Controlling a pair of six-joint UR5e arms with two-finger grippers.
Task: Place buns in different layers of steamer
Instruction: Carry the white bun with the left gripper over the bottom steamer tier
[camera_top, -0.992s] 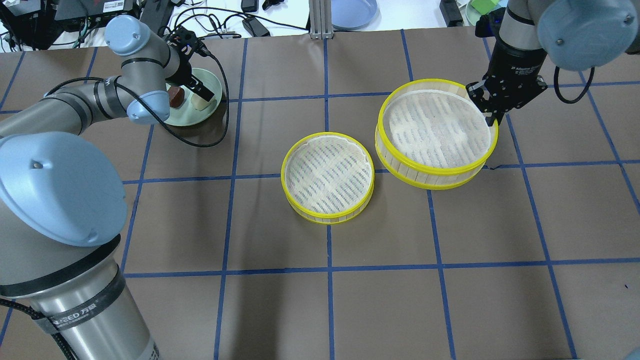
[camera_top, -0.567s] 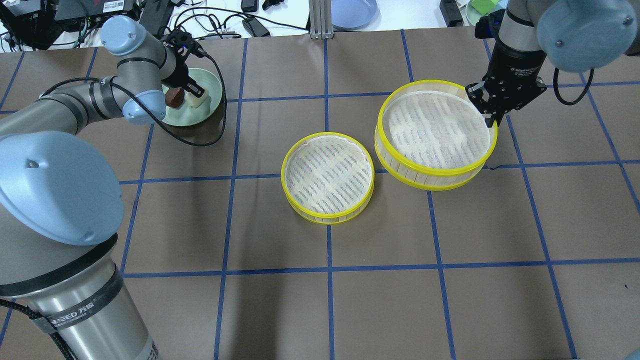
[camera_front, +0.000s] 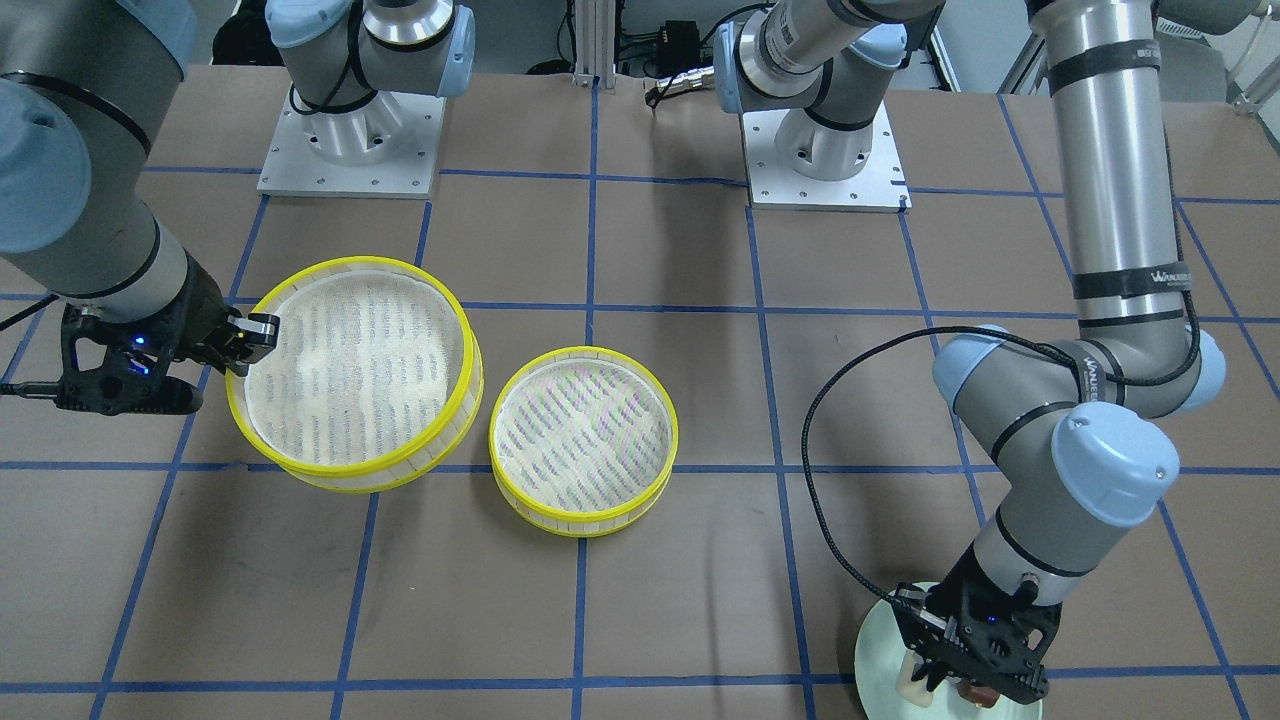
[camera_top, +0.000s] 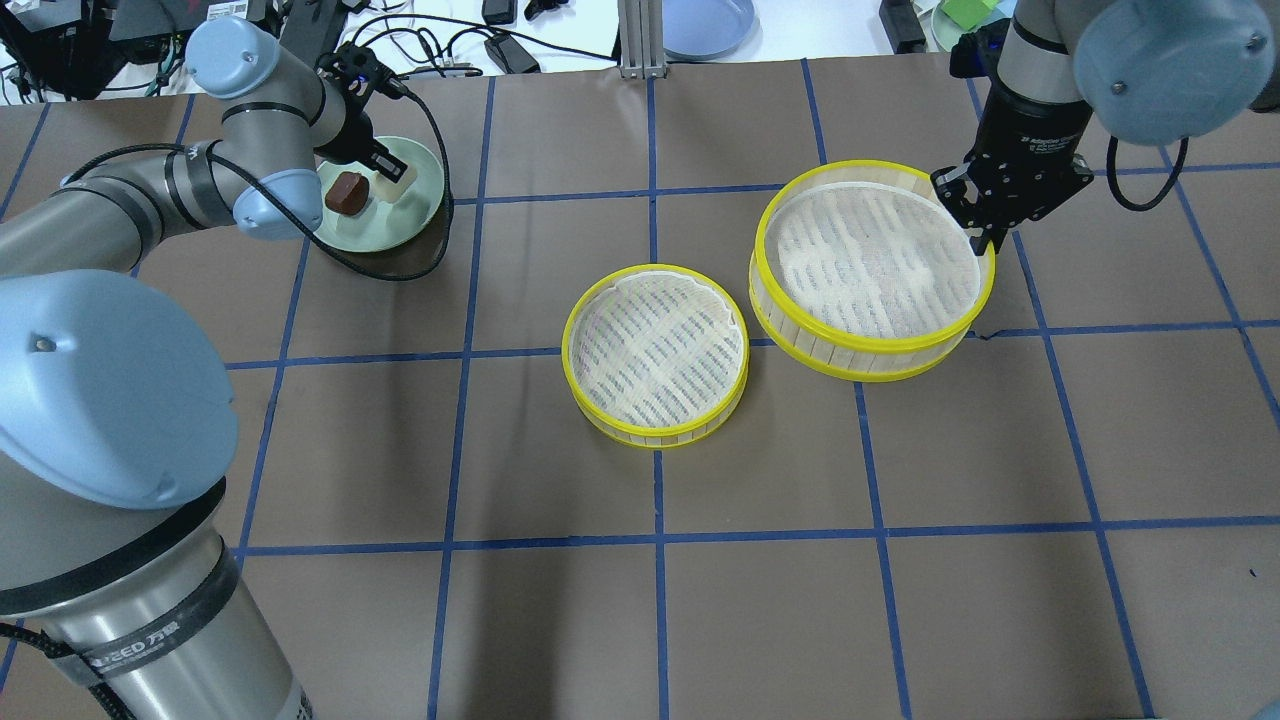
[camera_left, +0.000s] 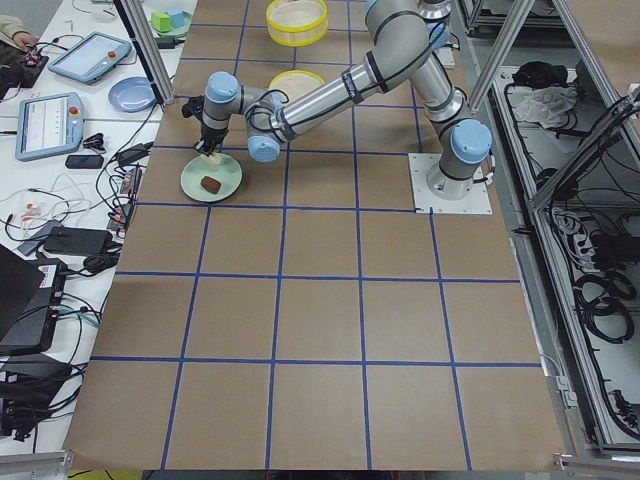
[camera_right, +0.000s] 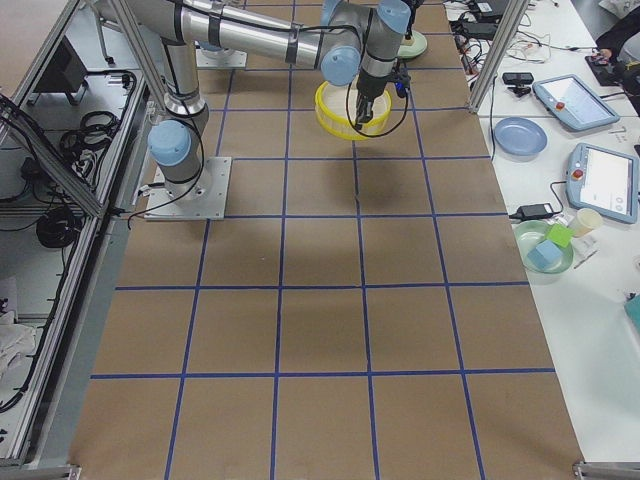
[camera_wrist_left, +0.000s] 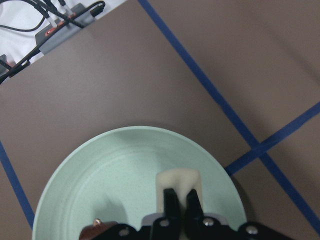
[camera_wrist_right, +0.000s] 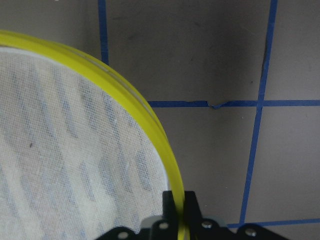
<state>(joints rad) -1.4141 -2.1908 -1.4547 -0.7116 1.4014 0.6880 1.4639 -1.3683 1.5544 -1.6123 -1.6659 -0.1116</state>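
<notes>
My left gripper (camera_top: 388, 168) is shut on the cream-white bun (camera_top: 402, 173) and holds it just over the pale green plate (camera_top: 385, 230). In the left wrist view the fingers pinch the bun (camera_wrist_left: 178, 180) above the plate (camera_wrist_left: 115, 170). The dark reddish-brown bun (camera_top: 345, 192) lies on the plate beside it. My right gripper (camera_top: 985, 232) is shut on the yellow rim of the larger-looking steamer tray (camera_top: 850, 355), which looks raised and tilted. The right wrist view shows its mesh (camera_wrist_right: 65, 150). The second tray (camera_top: 566, 350) rests empty at the table's middle.
A blue plate (camera_top: 705, 25), cables (camera_top: 450, 50) and a bowl of green and blue blocks (camera_top: 965, 15) lie beyond the table's far edge. Both arm bases (camera_front: 350, 140) stand at the robot's side of the brown, blue-taped table.
My left gripper has closed on the cream bun and moved up a little. The right gripper and its tray have hardly moved.
</notes>
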